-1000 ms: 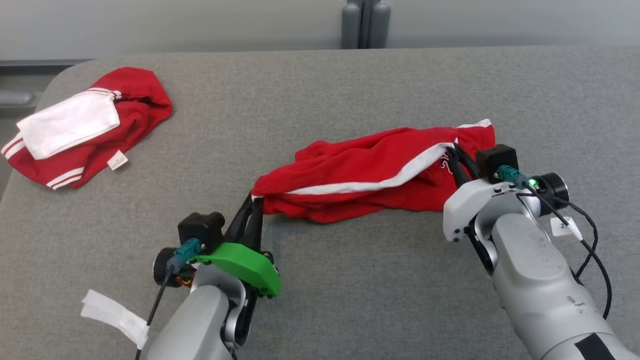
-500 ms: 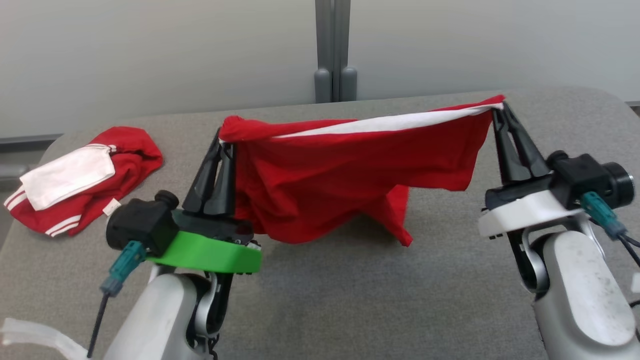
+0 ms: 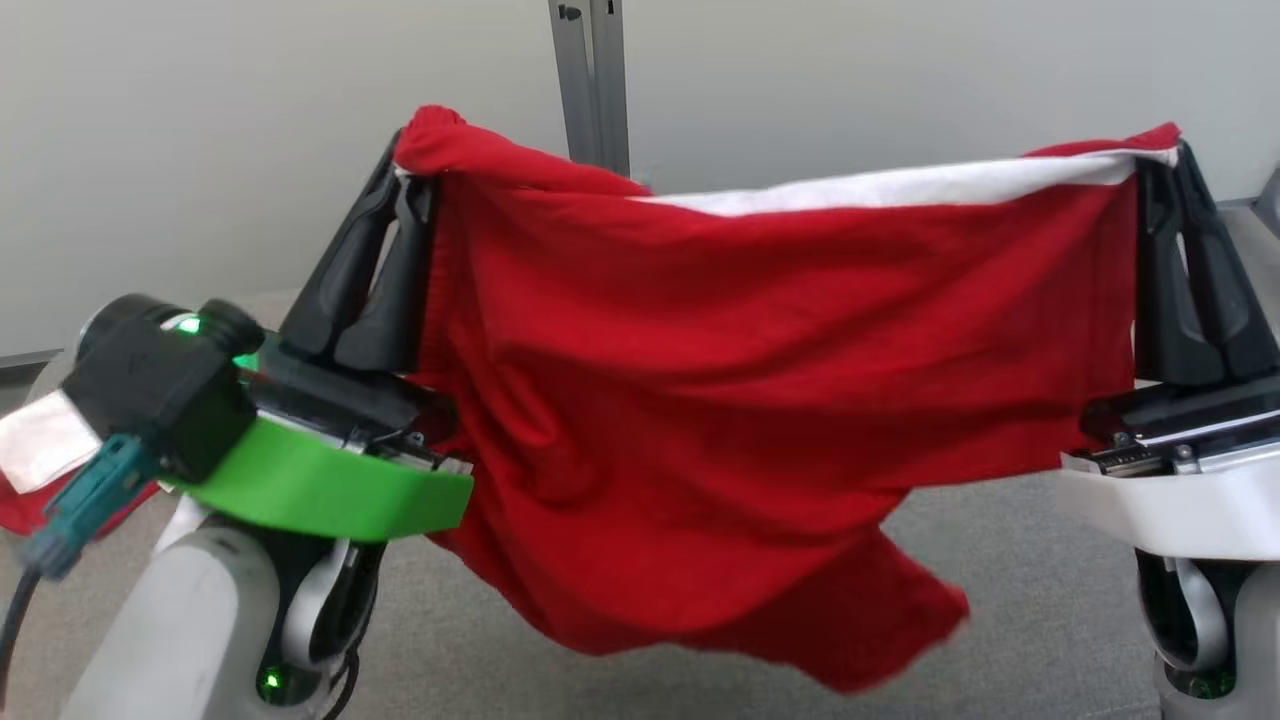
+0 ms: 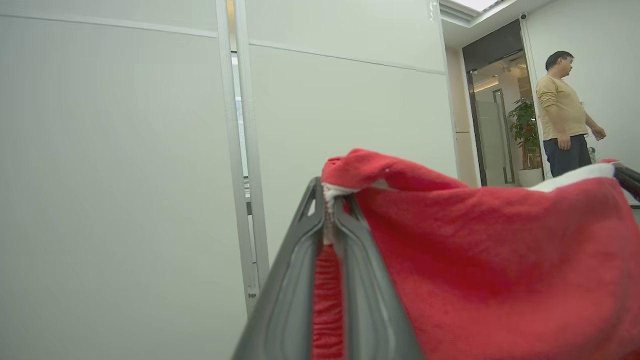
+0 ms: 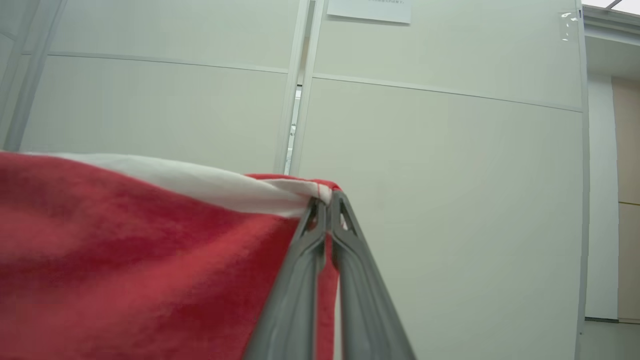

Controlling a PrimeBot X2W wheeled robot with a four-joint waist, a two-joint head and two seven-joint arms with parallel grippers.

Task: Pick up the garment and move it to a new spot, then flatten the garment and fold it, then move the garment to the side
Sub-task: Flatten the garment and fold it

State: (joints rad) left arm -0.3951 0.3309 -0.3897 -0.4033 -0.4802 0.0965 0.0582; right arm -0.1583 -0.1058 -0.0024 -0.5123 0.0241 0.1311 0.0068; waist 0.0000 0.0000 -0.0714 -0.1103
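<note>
No readable brand or label on the garment (image 3: 760, 400). A paper notice (image 5: 369, 10) high on the wall in the right wrist view carries print too small to read. Garment is red with a white band along the top edge, held up over the grey bench (image 3: 1020, 560) and stretched between both arms. Its lower hem hangs loose and blurred; can't tell if it touches the bench. Left end effector (image 3: 405, 175) is pinched closed on the top left corner, with cloth bunched between its fingers in the left wrist view. Right end effector (image 3: 1165, 165) is clamped tight on the top right corner at the white band. The left wrist view adds a person (image 4: 562, 115) in a far doorway beside a potted plant (image 4: 522, 130). The head view shows a second red-and-white garment (image 3: 35, 445) at the left edge, mostly hidden behind the left arm.
</note>
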